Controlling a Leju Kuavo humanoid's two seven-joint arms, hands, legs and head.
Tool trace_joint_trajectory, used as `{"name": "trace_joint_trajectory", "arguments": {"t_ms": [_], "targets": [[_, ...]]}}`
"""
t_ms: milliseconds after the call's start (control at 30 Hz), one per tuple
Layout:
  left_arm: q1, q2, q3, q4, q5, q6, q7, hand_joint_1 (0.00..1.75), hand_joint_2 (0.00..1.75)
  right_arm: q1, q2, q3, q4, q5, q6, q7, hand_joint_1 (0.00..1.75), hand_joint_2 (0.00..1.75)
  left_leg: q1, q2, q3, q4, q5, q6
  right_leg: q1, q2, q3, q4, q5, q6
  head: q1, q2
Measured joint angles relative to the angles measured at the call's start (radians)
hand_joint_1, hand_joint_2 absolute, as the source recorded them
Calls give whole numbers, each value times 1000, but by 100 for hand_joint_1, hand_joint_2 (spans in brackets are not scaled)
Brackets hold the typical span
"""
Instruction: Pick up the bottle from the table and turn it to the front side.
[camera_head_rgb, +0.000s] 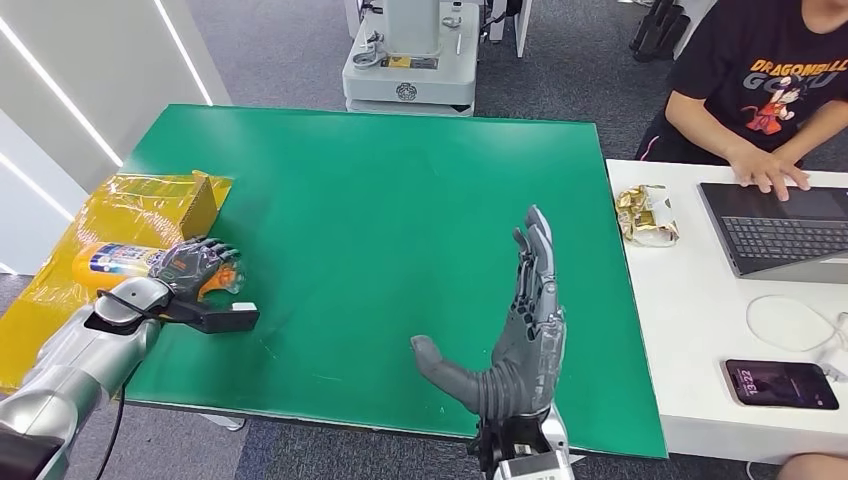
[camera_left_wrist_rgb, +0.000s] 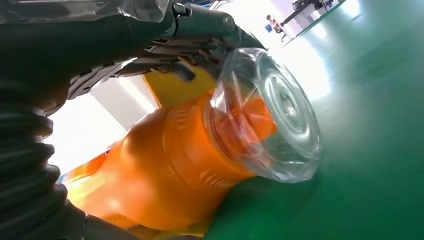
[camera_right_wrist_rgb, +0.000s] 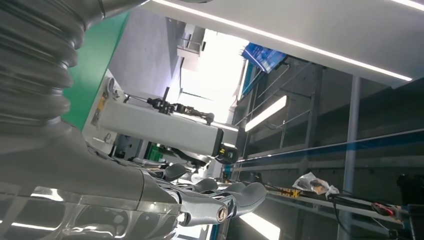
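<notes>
Left hand: the left hand is open over the bottle at the left edge of the green table, fingers extended over its neck end.
Bottle: lying on its side, half on the yellow sheet and half at the table's edge; orange body with a blue-and-white label, clear cap toward the table's middle.
Bottle, close up: in the left wrist view the orange body and clear cap are large, the cap low over the green surface; whether it touches cannot be told.
Hidden: the hand covers the bottle's neck in the head view; the label's print is too small to read.
Right hand: the right hand stands over the table's near edge, fingers straight, thumb out to the side, holding nothing.
Yellow box: a yellow box stands on the sheet just beyond the bottle.
White table: to the right of the green table, with a laptop, a phone, a wrapped packet and a person's hand at the keyboard.
</notes>
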Motion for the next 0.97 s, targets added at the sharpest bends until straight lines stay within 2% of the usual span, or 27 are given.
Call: {"name": "trace_joint_trajectory", "arguments": {"t_ms": [433, 567, 733, 967], "targets": [[7, 9, -3, 11, 30, 31, 10, 0, 175, -12, 0, 0, 25, -7, 7, -6, 0, 175, 0, 0, 0, 0, 0, 0, 0, 0, 0, 0, 0, 0, 0, 0], [24, 15, -1, 10, 49, 102, 22, 0, 175, -14, 0, 0, 31, -9, 8, -10, 0, 175, 0, 0, 0, 0, 0, 0, 0, 0, 0, 0, 0, 0, 0, 0], [93, 17, 37, -33, 64, 268, 49, 0, 175, -14, 0, 0, 34, -11, 14, -16, 0, 175, 0, 0, 0, 0, 0, 0, 0, 0, 0, 0, 0, 0, 0, 0], [183, 27, 113, -103, 8, 302, 74, 0, 175, -14, 0, 0, 37, -16, 34, -23, 0, 175, 0, 0, 0, 0, 0, 0, 0, 0, 0, 0, 0, 0, 0, 0]]}}
